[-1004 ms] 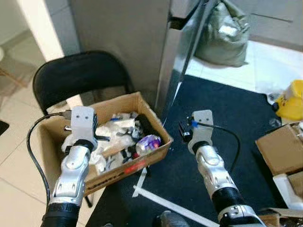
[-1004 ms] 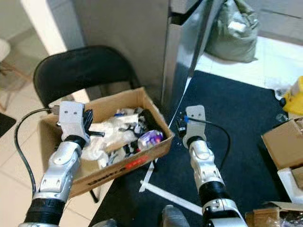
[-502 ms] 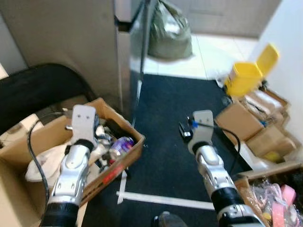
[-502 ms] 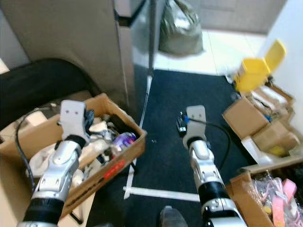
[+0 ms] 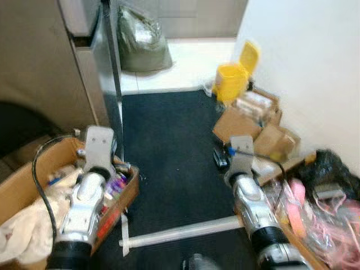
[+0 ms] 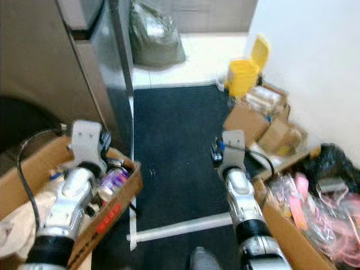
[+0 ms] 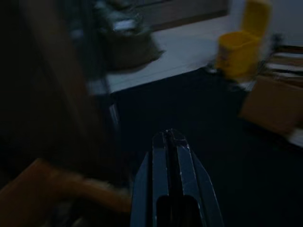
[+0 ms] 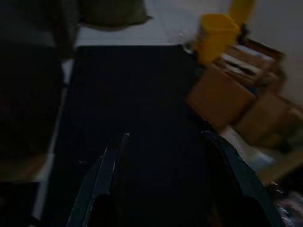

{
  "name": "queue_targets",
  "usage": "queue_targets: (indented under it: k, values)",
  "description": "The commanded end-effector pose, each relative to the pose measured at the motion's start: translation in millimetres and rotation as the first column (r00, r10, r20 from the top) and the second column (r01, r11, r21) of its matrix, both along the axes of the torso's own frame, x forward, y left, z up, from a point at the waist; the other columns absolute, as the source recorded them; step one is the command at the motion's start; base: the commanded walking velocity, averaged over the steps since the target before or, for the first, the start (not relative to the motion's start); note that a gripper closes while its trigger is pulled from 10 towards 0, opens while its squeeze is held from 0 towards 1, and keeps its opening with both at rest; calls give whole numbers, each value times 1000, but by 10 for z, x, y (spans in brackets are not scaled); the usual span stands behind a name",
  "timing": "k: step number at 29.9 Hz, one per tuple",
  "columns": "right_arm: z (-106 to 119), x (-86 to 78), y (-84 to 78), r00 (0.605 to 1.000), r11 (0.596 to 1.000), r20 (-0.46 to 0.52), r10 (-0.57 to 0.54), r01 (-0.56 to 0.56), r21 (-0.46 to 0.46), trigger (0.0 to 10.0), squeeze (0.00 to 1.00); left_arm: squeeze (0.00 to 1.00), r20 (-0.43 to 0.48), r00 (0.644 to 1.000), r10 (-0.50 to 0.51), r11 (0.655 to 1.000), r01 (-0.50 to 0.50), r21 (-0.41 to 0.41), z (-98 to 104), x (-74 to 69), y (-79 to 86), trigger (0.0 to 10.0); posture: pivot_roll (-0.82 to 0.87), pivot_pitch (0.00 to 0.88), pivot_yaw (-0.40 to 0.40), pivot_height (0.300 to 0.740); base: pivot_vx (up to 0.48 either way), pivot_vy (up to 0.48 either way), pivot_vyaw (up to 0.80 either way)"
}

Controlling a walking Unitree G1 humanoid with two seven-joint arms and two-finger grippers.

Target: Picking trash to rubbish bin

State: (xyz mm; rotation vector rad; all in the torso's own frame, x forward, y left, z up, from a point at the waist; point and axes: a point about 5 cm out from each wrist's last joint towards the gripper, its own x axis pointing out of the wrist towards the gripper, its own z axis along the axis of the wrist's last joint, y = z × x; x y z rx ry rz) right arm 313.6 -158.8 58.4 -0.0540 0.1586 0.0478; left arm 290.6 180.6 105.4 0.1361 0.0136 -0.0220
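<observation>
Your left gripper (image 7: 173, 142) jaws closed, empty, above trash box (image 5: 34, 174) at near left. Right gripper (image 8: 165, 142) jaws open over dark mat (image 5: 169, 140). Yellow bin (image 5: 233, 81) far right.

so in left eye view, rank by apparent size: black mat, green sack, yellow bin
1. black mat
2. green sack
3. yellow bin
The sack and bin sit farther back, so true sizes are unsure.
</observation>
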Motion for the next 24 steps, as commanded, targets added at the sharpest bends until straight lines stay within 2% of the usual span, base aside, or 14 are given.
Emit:
queue_targets:
  k: [1, 7, 24]
  values:
    - [-27, -13, -3, 1000, 1000, -9, -6, 6, -1, 10000, 0, 0, -10, 1000, -8, 1000, 8, 13, -21, -4, 11, 10000, 87, 0, -30, 740, 0, 0, -800]
    - [-30, -10, 35, 1000, 1000, -10, 3, -3, 2, 10000, 0, 0, -10, 1000, -7, 1000, 7, 16, -24, -10, 12, 10000, 82, 0, -27, 740, 0, 0, -800]
    - [-41, -42, -39, 1000, 1000, -10, -19, 19, -7, 10000, 0, 0, -19, 999, -26, 1000, 26, 5, -48, 6, -70, 10000, 65, 0, -18, 740, 0, 0, -800]
